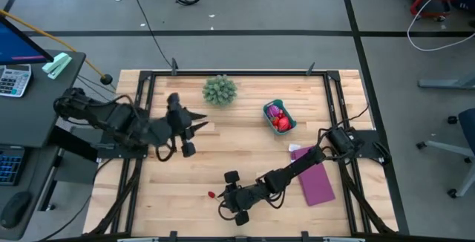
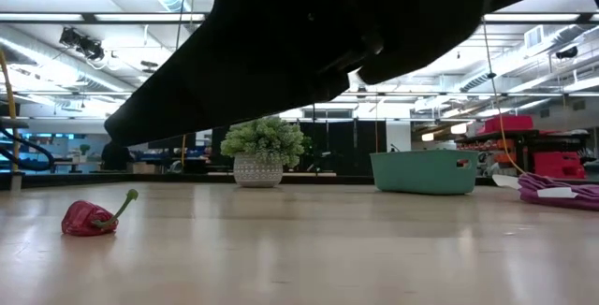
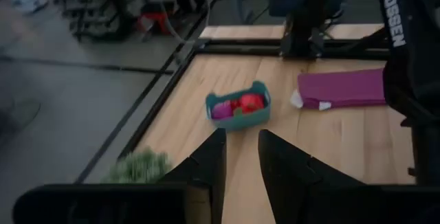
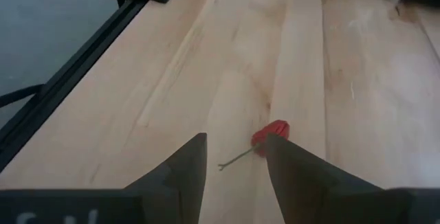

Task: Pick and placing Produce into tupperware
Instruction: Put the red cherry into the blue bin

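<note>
- Tupperware [image 1: 280,116]: teal tub on the right half of the table, between the spiky green ball [image 1: 220,90] and the purple sheet [image 1: 315,180], apart from both.
- Already in the tub: a pink-purple piece and at least one red piece, seen clearly in the left wrist view [image 3: 238,105]. Exact count cannot be told.
- Still out: one small red pepper-like piece with a thin stem [image 2: 92,217], lying on bare wood near the front edge of the table, well apart from the tub. In the high view it shows as a small red spot [image 1: 211,194] just beside the right arm's tip.
- No other loose produce shows on the table. Judgement: most of the work is done; this last red piece needs picking up and carrying across to the tub.
- Right gripper [image 4: 235,157]: low over the front of the table, fingers parted by a moderate gap, nothing between them. The red piece [image 4: 271,136] lies on the wood just ahead, close to one fingertip; contact with that fingertip cannot be told. Not gripped.
- Judgement: the right gripper is lined up for the grasp, slightly off to one side of the piece.
- Left gripper [image 3: 240,157]: held above the table on the left side, pointing toward the tub, fingers narrowly parted, holding and touching nothing.
</note>
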{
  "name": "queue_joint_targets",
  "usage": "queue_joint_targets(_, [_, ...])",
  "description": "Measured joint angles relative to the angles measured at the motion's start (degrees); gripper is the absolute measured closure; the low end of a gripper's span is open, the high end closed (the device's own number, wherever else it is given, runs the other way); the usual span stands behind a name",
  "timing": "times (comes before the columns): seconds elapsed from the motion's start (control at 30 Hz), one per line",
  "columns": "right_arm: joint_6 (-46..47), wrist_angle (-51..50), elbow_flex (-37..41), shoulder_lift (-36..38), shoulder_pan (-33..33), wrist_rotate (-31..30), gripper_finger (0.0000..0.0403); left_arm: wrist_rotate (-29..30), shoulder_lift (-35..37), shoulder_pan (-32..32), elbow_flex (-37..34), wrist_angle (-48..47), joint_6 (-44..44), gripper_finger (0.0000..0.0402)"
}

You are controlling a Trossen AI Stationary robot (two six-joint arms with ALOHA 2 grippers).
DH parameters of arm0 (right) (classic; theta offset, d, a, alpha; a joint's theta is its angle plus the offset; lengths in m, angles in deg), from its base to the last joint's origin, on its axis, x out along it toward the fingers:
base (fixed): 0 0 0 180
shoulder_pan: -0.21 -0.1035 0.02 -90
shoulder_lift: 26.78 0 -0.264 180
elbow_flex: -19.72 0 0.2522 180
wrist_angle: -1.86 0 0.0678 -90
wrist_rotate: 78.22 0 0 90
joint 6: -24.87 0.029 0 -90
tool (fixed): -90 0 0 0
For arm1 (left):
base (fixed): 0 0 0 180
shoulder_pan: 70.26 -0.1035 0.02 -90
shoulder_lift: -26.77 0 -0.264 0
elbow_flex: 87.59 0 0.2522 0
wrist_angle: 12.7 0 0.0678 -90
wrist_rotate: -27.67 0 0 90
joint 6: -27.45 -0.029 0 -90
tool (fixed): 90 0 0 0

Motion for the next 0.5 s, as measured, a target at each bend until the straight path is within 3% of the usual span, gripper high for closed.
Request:
queue_joint_targets(0.13, [-1.3,0.0,0.0,0.0,0.0,0.6,0.0245,5.1,-1.2,5.8,-0.2,-6.4,9.3,0.0321])
queue_joint_targets(0.5, [-2.2,1.0,0.1,-1.7,0.0,2.0,0.0245,23.9,-1.7,17.7,-11.7,-7.5,28.3,0.0345])
